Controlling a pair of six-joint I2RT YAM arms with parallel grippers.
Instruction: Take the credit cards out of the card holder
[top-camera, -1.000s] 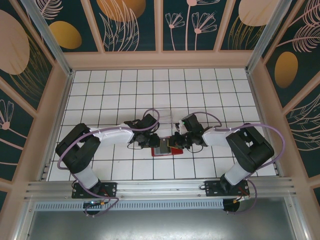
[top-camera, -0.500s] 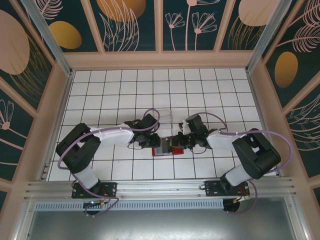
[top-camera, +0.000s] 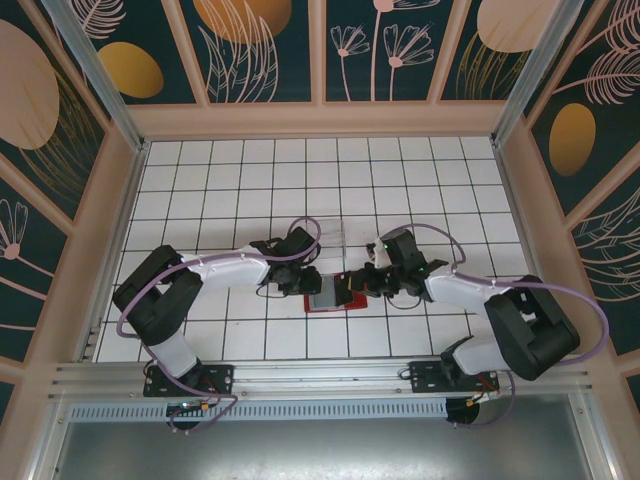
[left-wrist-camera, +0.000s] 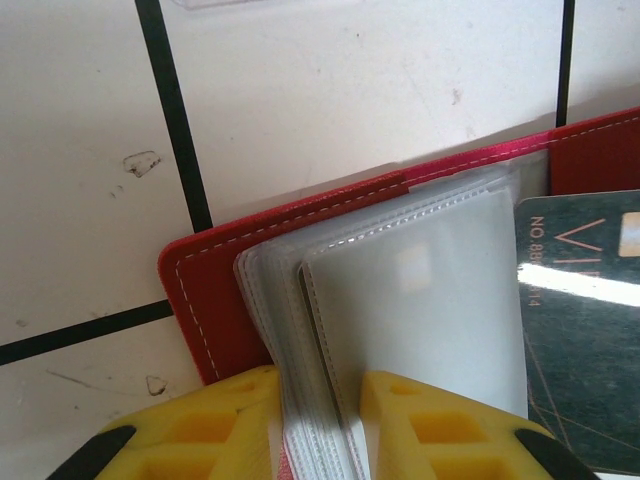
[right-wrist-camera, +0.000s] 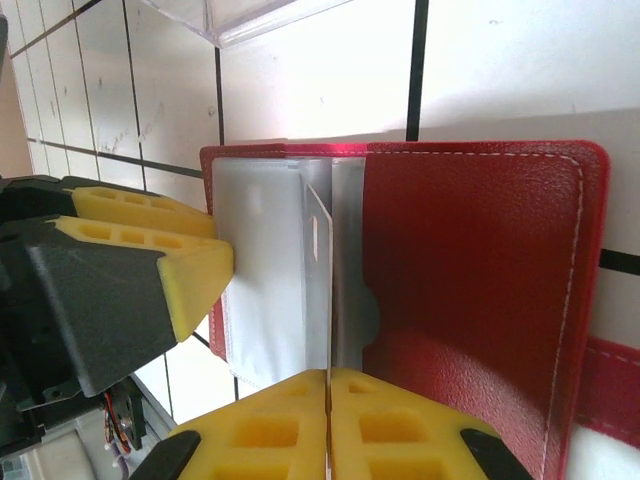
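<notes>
On the white tiled table, the transparent box stands just beyond the card holder. The holder lies opened flat between my two arms, its red cover down and its grey-clear plastic sleeves fanned up from the spine. My left gripper is clamped on the near edge of that stack of sleeves, one yellow finger on each side, pinning the holder in place. My right gripper comes in from the holder's other side. Its fingers are pressed together on a thin sheet seen edge-on, which I take to be the dark card marked VIP, lying over the holder's right half. I judge the task barely begun: the holder is open and steadied and one card is pinched, but I cannot tell whether it is clear of its pocket. The other sleeves are not yet gone through, and I cannot tell what they hold.
</notes>
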